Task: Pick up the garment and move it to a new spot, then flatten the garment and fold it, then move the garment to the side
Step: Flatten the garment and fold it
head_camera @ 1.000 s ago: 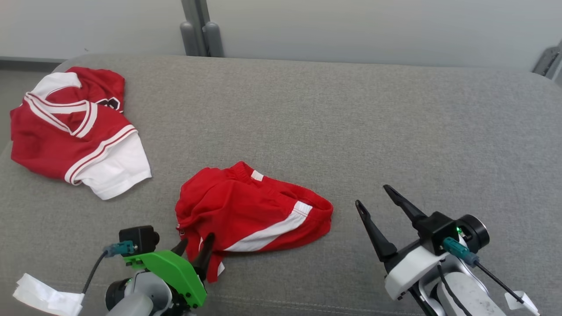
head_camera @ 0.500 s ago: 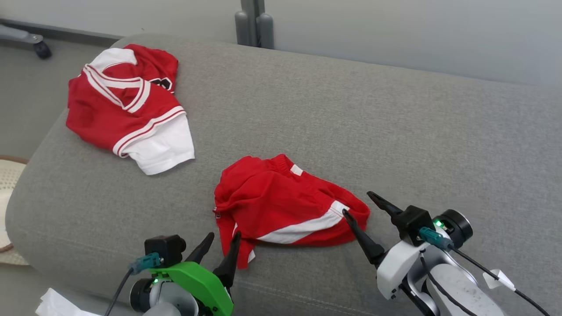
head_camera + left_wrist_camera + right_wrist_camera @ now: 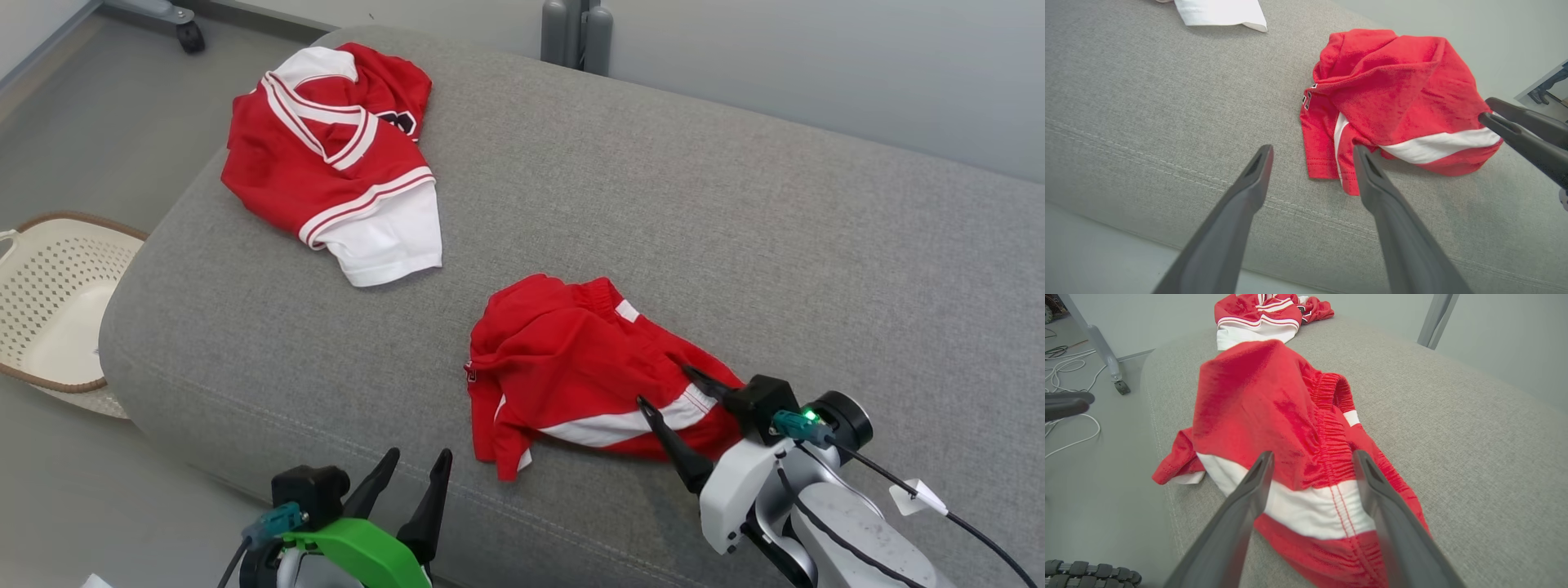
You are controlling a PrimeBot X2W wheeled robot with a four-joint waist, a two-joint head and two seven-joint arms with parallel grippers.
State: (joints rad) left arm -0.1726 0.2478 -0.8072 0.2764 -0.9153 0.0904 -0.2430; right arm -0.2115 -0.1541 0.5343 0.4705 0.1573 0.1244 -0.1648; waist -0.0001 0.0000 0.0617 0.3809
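Right fingers (image 3: pixel 665 439) have swung in from the side and now sit over the right end of the red shorts (image 3: pixel 571 367). The left fingers (image 3: pixel 433 498), which overlapped the near left corner a second ago, are now clear of it, down by the front edge of the couch (image 3: pixel 735 204). The head camera has also turned, so everything sits differently in that shot.

Both pairs of fingers are spread wide with nothing between them. In the right wrist view they straddle the white stripe and the gathered waistband. I honestly can't tell whether the tips are touching the fabric or just above it.

The shorts lie crumpled near the front of the couch, roughly in the middle. They're bunched up enough that I can't make out the leg openings properly, and the right fingers cover part of the stripe and hem in the head view.

A red and white jersey (image 3: pixel 335 155) is well apart at the far left corner, folded over itself so its dark print is mostly tucked out of sight. On the floor to the left is a pale basket (image 3: pixel 57 302), cut off by the frame edge.
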